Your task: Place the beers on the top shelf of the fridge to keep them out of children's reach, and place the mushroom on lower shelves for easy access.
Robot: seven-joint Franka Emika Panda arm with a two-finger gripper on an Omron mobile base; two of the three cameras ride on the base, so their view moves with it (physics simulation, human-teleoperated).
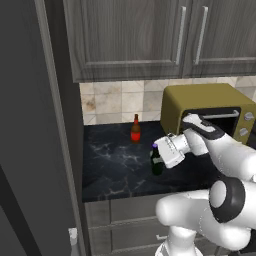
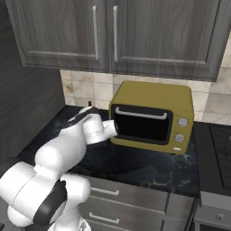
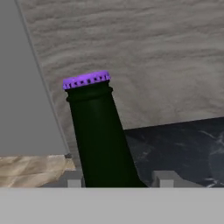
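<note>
A dark green beer bottle with a purple cap point(image 1: 156, 164) stands on the black marble counter point(image 1: 115, 165), and my gripper point(image 1: 159, 156) is open, close to its body on the right. In the hand view the same green bottle point(image 3: 98, 131) rises, tilted, between my two fingertips point(image 3: 74, 180), its cap against a grey panel. The brown beer bottle point(image 1: 135, 129) with the red label stands farther back by the tiled wall. The fridge point(image 1: 30, 150) shows its dark grey side at the left. Its shelves and the mushroom are out of view.
A yellow oven point(image 1: 205, 107) point(image 2: 151, 117) stands on the counter just right of my hand. Grey wall cabinets point(image 2: 113, 31) hang overhead. A stove top point(image 2: 216, 135) lies at the far right, and drawers point(image 1: 130, 220) run below the counter.
</note>
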